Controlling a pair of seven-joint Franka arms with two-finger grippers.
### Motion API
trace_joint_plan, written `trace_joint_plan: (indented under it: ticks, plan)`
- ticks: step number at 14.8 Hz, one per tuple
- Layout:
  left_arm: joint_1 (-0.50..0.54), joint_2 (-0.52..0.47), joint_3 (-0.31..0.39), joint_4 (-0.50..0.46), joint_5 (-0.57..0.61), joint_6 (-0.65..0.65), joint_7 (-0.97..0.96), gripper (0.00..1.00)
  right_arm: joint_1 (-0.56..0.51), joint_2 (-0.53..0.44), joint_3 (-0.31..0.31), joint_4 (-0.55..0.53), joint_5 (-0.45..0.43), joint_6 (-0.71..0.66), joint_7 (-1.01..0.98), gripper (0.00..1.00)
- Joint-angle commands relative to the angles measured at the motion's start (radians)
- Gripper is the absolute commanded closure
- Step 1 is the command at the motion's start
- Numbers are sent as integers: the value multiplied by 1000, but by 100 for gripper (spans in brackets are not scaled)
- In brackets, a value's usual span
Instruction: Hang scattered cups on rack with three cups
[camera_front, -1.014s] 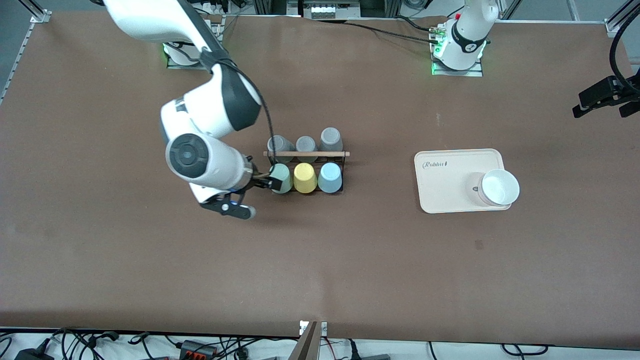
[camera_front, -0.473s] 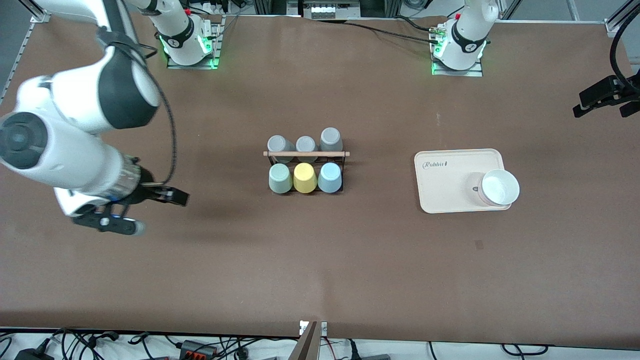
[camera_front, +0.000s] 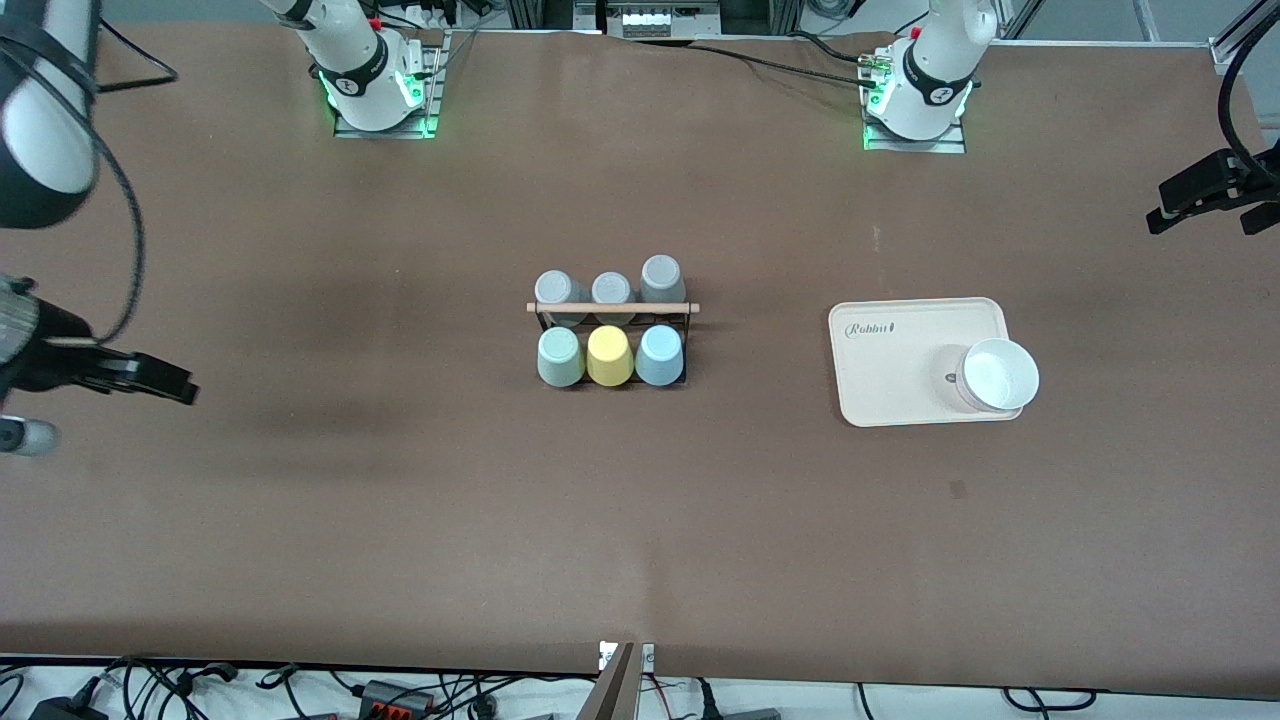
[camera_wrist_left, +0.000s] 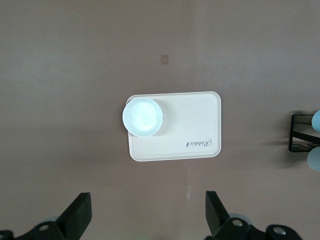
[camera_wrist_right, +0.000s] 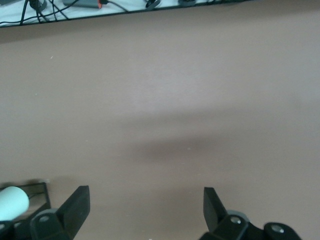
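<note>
The rack (camera_front: 612, 308), a black wire frame under a wooden dowel, stands mid-table. In its row nearer the front camera sit the sage-green cup (camera_front: 560, 357), a yellow cup (camera_front: 609, 355) and the light blue cup (camera_front: 660, 355), all upside down. My right gripper (camera_front: 165, 380) hangs open and empty over bare table at the right arm's end, well clear of the rack. Its wrist view shows the gripper (camera_wrist_right: 145, 190) with a pale cup (camera_wrist_right: 12, 202) at the edge. My left gripper (camera_wrist_left: 147, 196) is open and empty, high above the table beside the tray.
Three grey cups (camera_front: 612, 288) fill the rack's row farther from the front camera. A beige tray (camera_front: 900, 360) carrying a white cup (camera_front: 998, 375) lies toward the left arm's end. A black fitting with a cable (camera_front: 1215, 190) juts in at that end's edge.
My right gripper has drawn away from the sage-green cup toward the right arm's end of the table. The cup stays on the rack. The left arm has not moved.
</note>
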Motion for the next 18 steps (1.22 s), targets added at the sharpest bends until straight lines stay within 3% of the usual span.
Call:
trace_joint_plan:
  ticks: [1,7,11,18]
  plan:
    - [3,-1,-3,18,14,-16,32,0,-33,-117,20,-143,-16,64,-112,0]
    - [6,-7,1,17,14,-17,20,0,-36,-164,17,-174,-54,28,-134,0]
    - [6,-8,-3,15,49,-17,20,0,-36,-305,17,-411,-56,146,-137,0]
    - [6,-15,-5,12,39,-26,23,0,-32,-433,19,-588,-61,193,-157,0]
